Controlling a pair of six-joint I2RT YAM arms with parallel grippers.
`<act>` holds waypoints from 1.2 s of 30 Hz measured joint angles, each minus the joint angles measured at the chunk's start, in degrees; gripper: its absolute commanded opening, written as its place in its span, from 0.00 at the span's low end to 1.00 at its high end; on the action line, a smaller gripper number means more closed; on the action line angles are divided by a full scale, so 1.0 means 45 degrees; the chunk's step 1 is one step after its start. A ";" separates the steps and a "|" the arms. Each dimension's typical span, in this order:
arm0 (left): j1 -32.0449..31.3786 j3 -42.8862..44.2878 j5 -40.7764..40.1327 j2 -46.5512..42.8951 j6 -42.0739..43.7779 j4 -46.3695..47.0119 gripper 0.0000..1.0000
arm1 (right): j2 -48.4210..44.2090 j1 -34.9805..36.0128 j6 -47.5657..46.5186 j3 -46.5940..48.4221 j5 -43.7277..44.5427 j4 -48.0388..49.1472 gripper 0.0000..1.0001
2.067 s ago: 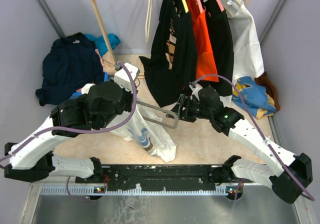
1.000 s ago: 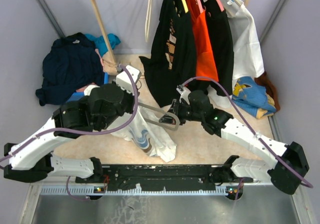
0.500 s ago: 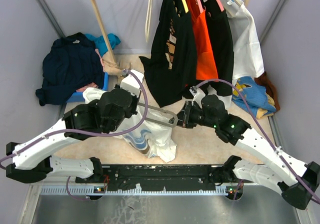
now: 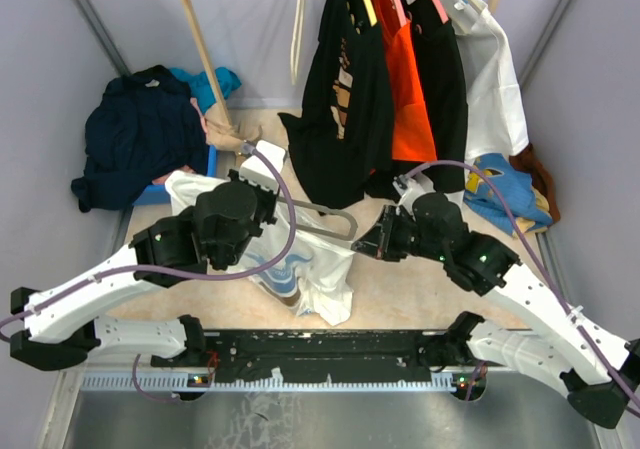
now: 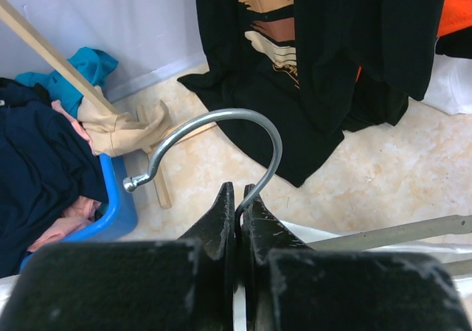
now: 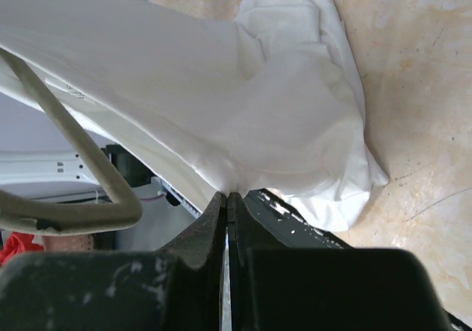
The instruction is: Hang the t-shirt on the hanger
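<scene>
Left tool (image 5: 237,200) is clenched tight on the hanger (image 5: 254,121), gripping the silver wire right at the base of the hook, and the hook's curve arches up toward the black garment (image 4: 335,119) hanging at the back. Over to the right tool (image 6: 227,196): its jaws are pinched together on a fold of the t-shirt (image 4: 320,269), with white cloth bunched right at the tips. The t-shirt hangs spread between the two arms, in front of the black garment, its blue print showing and its lower end crumpled on the worktop (image 4: 420,279). The hanger's pale arm runs just below the black garment's hem, across the shirt, with its bent corner close to the right tool. Whether that arm sits inside the shirt, I cannot tell.
</scene>
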 measured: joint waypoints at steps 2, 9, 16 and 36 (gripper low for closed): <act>0.0000 -0.0024 -0.0083 -0.0039 0.0112 0.0204 0.00 | -0.0029 0.0005 -0.0078 0.0296 0.0151 -0.0296 0.00; -0.0005 -0.0364 -0.0510 -0.0053 0.0539 0.0777 0.00 | 0.0049 0.0005 -0.0355 0.1622 0.0525 -0.1069 0.00; -0.0010 -0.0962 -0.0967 -0.0180 0.1107 0.1613 0.00 | 0.0393 0.0005 -0.0651 0.2701 0.0748 -0.1656 0.00; -0.0427 -0.1370 -0.1248 0.0078 0.3322 0.4643 0.00 | 0.2807 0.0005 -0.2317 0.9020 0.1817 -0.4716 0.00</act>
